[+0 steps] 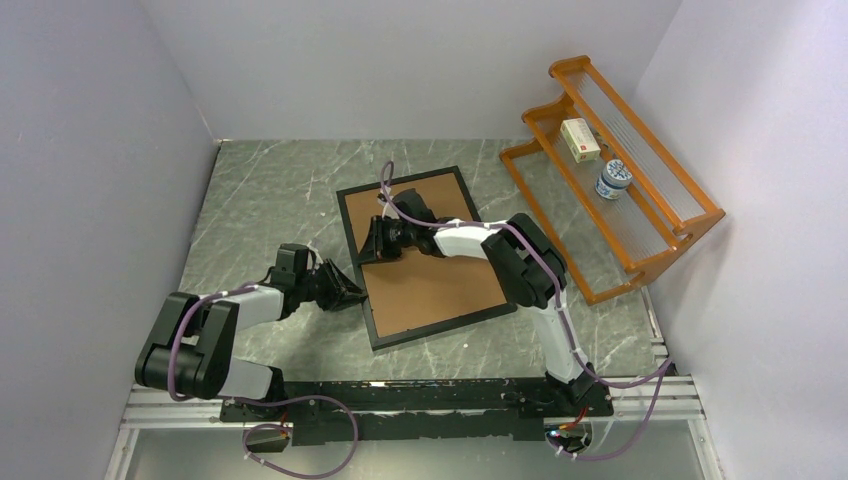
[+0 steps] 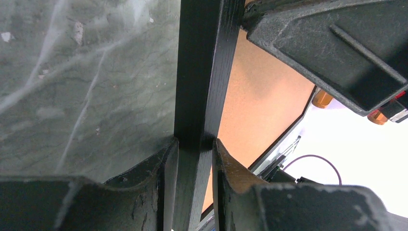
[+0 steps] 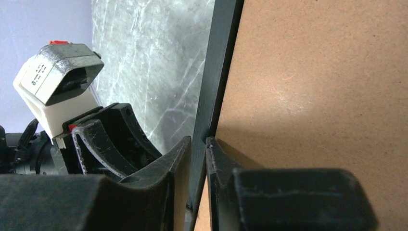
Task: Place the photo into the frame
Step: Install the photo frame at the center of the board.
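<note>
Clearly lying back-up at the middle of the counter: the frame, brown board uppermost, turned to run from 11 to 5 o'clock. No sign of the photo in any view; perhaps under the board, cannot tell. Pinched by the left tool on the black rail at the frame's 8 o'clock side, narrowly parted and pressed to both faces of that rail. Straddled further along the same rail, toward 10 o'clock, by the right tool, only a slim gap showing; gripping or merely bracketing, cannot tell. Judged stiff and fairly light, yet wide and prone to twist if raised by one edge; likely fragile and slick on the pane side. Best taken by the rail at two spread points, never by pressing on the board's middle.
</note>
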